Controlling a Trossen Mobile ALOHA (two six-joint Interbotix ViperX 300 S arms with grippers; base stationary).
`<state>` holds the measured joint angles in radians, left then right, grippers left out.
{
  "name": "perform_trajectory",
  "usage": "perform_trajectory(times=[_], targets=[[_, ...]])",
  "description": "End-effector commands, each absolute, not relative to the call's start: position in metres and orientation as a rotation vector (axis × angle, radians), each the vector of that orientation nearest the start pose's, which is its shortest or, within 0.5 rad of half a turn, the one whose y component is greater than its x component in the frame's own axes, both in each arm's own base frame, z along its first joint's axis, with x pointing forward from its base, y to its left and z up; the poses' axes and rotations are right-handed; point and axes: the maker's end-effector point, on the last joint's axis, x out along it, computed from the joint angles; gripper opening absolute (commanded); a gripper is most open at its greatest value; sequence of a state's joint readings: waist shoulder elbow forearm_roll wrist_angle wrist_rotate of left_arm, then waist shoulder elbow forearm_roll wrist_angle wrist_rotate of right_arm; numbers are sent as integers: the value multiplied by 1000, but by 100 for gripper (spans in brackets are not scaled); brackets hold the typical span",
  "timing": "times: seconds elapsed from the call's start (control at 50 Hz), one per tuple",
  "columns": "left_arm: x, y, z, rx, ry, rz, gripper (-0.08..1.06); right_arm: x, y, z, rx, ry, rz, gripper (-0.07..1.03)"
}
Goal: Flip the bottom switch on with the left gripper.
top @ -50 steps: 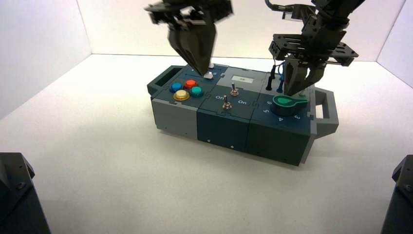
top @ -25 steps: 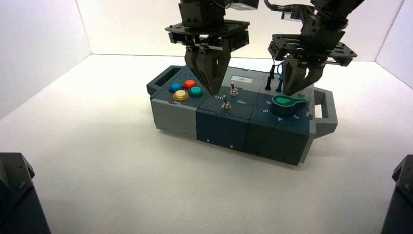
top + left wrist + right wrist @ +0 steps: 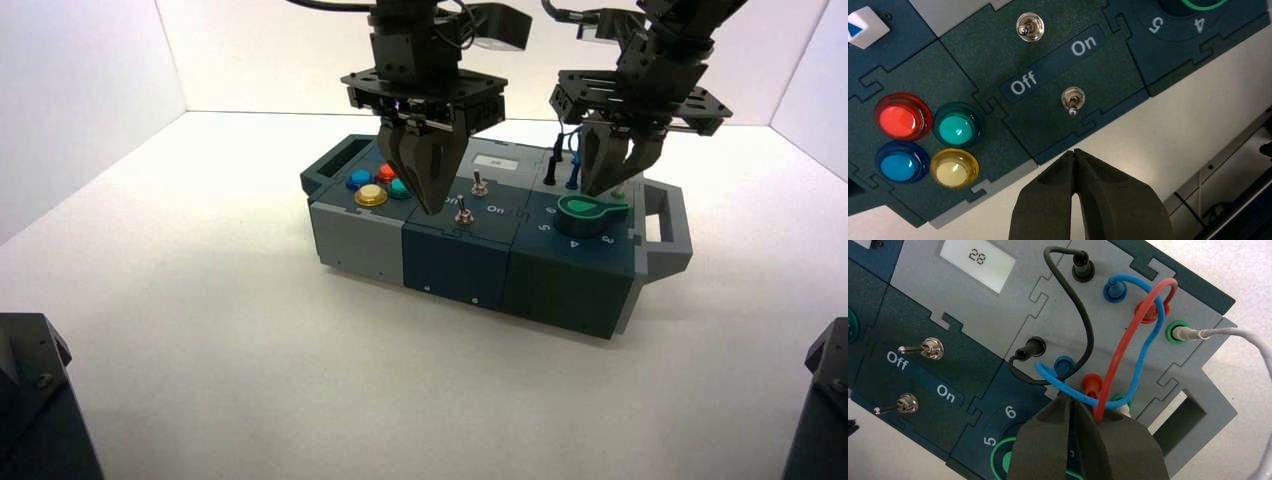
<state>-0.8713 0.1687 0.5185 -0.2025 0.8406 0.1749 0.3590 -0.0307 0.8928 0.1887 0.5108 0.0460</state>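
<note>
Left gripper is hovering with its fingers pressed together at the tips, pointing down at the box's front edge just beside the bottom switch. That silver toggle is sitting on the dark blue module between "Off" and "On", seemingly leaning toward Off. Farther back, the right gripper is hanging closed over the green knob.

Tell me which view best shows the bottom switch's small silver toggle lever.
Left wrist view: the bottom switch sits unobstructed between Off and On. Right wrist view shows it sideways near the edge; high view shows it tiny.
</note>
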Motion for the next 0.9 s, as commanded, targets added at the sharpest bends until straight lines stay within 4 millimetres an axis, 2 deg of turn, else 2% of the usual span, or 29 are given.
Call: perform_trajectory(times=[0.02, 0.22, 0.48, 0.9], targets=[[213, -293, 57, 591, 1410, -857, -3, 250, 108, 5, -29, 1453, 213, -2], [218, -294, 51, 620, 1408, -852, -3, 251, 108, 5, -28, 1449, 213, -2], [227, -303, 58, 620, 1373, -857, -3, 250, 108, 5, -29, 1452, 212, -2], [230, -305, 57, 625, 1372, -857, -3, 250, 107, 5, -31, 1452, 213, -2]])
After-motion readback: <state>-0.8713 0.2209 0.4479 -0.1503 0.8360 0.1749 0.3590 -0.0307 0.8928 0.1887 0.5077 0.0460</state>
